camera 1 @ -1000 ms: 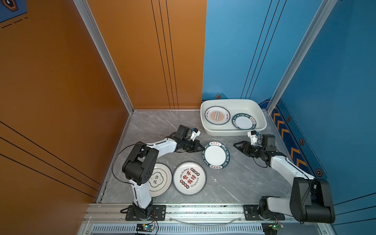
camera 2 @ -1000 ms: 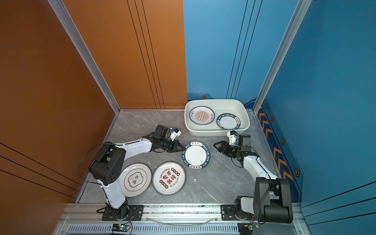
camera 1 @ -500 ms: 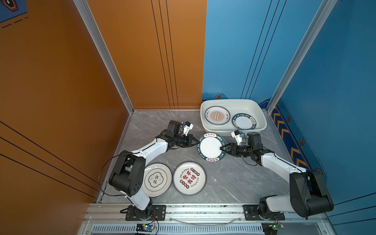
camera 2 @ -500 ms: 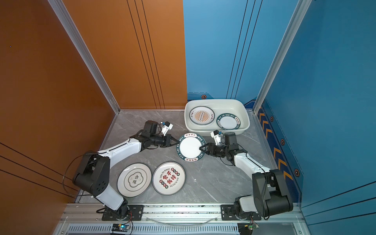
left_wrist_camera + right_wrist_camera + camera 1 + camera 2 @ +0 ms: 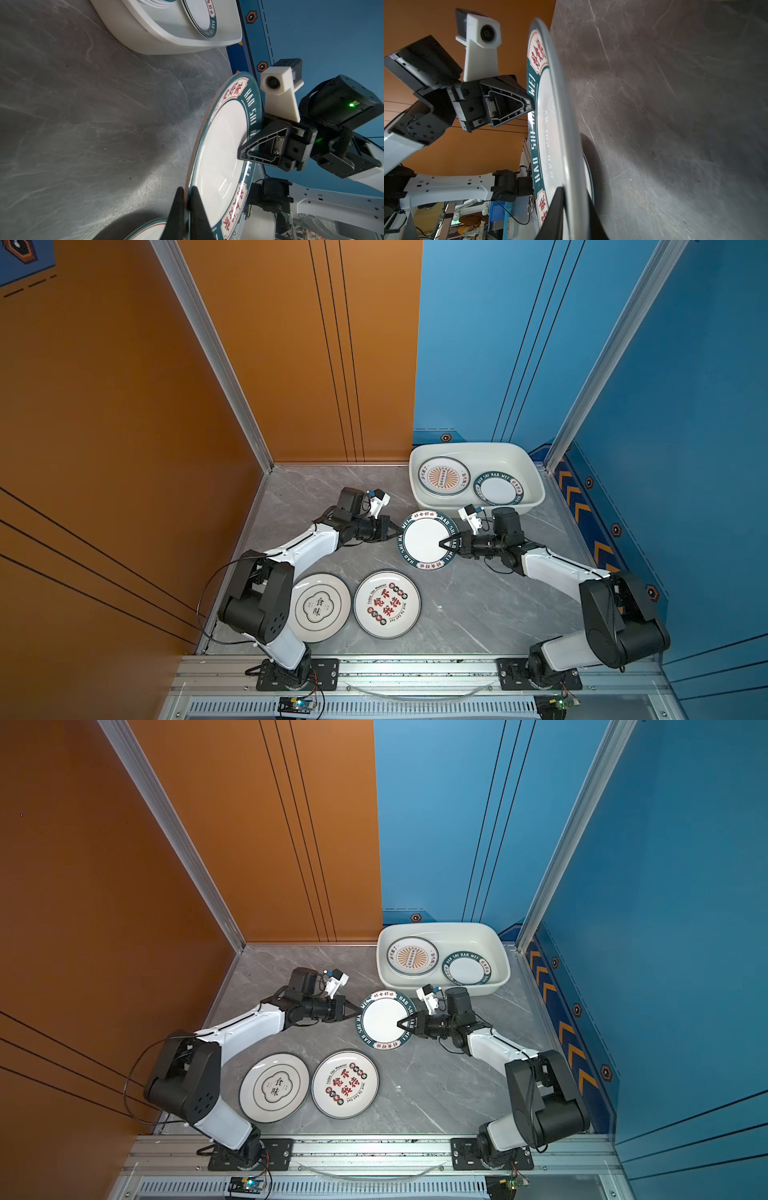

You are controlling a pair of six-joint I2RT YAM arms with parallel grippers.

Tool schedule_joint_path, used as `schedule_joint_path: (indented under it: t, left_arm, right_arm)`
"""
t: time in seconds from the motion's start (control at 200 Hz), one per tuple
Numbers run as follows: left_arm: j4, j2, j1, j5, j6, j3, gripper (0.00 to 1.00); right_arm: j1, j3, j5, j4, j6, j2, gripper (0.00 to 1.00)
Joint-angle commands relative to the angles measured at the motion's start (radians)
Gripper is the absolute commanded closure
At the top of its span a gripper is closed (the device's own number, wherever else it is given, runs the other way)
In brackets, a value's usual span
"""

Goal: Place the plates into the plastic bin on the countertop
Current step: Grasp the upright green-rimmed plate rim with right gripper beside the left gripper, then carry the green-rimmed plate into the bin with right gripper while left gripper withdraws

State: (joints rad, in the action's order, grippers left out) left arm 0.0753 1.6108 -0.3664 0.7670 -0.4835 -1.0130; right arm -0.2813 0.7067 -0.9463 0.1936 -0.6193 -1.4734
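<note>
In a top view the left arm [image 5: 257, 601] covers part of the black-lettered plate [image 5: 322, 608], and the teal-rimmed plate [image 5: 424, 539] hides the fingers beneath it. The left wrist view crops the plastic bin [image 5: 149, 37].

A robotics lab test booth. Orange wall panels [image 5: 124, 406] fill the left of both top views, blue wall panels [image 5: 685, 427] the right, joined by aluminium posts [image 5: 215, 352]. At lower centre lies a grey marble-patterned countertop [image 5: 478, 605]; along the bottom edge two robot arms [image 5: 307, 545] are bolted to an aluminium rail [image 5: 415, 672], beside a bare circuit board [image 5: 296, 702].
</note>
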Motion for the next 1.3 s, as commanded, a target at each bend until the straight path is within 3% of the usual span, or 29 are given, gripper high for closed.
schedule_joint_path:
  t: [0.0, 0.11, 0.21, 0.451, 0.586, 0.851, 0.951, 1.111, 1.292]
  left_arm:
    - [0.041, -0.049, -0.012, -0.029, 0.022, 0.009, 1.00]
    - [0.075, -0.068, -0.012, -0.057, 0.040, 0.010, 0.90]
    - [0.100, -0.093, -0.012, -0.082, 0.054, 0.018, 0.70]
    - [0.106, -0.177, 0.000, -0.155, 0.068, 0.066, 0.36]
    - [0.096, -0.254, 0.025, -0.217, 0.049, 0.119, 0.01]
    - [-0.115, -0.490, 0.209, -0.276, -0.137, 0.366, 0.02]
    - [-0.112, -0.558, 0.276, -0.292, -0.159, 0.419, 0.02]
    - [-0.022, -0.604, 0.315, -0.329, -0.129, 0.420, 0.02]
    - [-0.039, -0.596, 0.322, -0.332, -0.136, 0.444, 0.02]
  right_arm:
    - [-0.033, 0.042, -0.004, 0.039, 0.009, -0.016, 0.95]
    - [-0.036, 0.061, 0.001, 0.022, 0.009, -0.024, 1.00]
    - [-0.038, 0.087, 0.014, -0.010, 0.018, -0.028, 1.00]
    - [-0.036, 0.205, 0.071, -0.163, 0.065, -0.058, 1.00]
    - [-0.029, 0.327, 0.107, -0.287, 0.117, -0.096, 1.00]
    - [-0.006, 0.578, 0.234, -0.484, 0.161, -0.174, 1.00]
    - [0.011, 0.655, 0.279, -0.525, 0.164, -0.206, 1.00]
    - [0.107, 0.753, 0.355, -0.544, 0.095, -0.254, 1.00]
    - [0.234, 0.822, 0.472, -0.538, -0.003, -0.304, 1.00]
